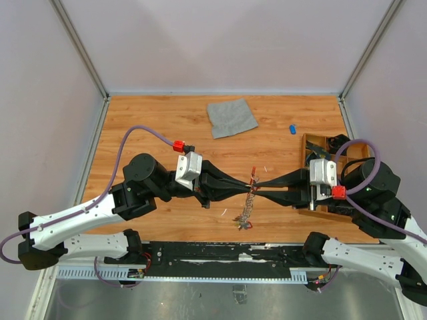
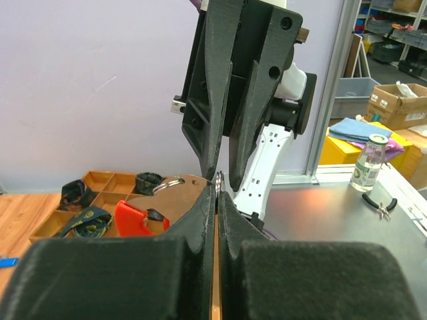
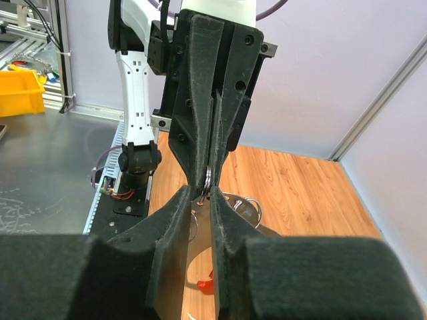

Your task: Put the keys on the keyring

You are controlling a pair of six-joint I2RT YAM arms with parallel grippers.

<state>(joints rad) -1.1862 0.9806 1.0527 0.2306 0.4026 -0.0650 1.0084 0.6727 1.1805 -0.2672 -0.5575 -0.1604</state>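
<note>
wooden table [image 1: 153, 120]; grey cloth [image 1: 231, 117], blue key [image 1: 292, 129], tray [image 1: 308, 143]

Robotics laboratory, workshop-style. Grounds:
- Left arm [image 1: 80, 223] and right arm [image 1: 373, 257], white and black, bolted to a slotted black rail [image 1: 220, 255] at the near edge of a wood-grain desk [image 1: 160, 127].
- Pale panels in aluminium-profile framing [image 1: 80, 47] on three sides of that desk.
- To one side: steel-topped desk [image 2: 313, 207] with pliers [image 2: 380, 205] and a clear plastic bottle [image 2: 369, 163]; folded blue cloth [image 2: 357, 129]; cardboard boxes [image 2: 403, 100]; grey crate [image 2: 350, 97]; shelving with storage bins [image 2: 393, 30].
- To the other side: yellow parts bin [image 3: 20, 90], metal racking [image 3: 33, 30], exposed wiring [image 3: 113, 187] at an arm base.
</note>
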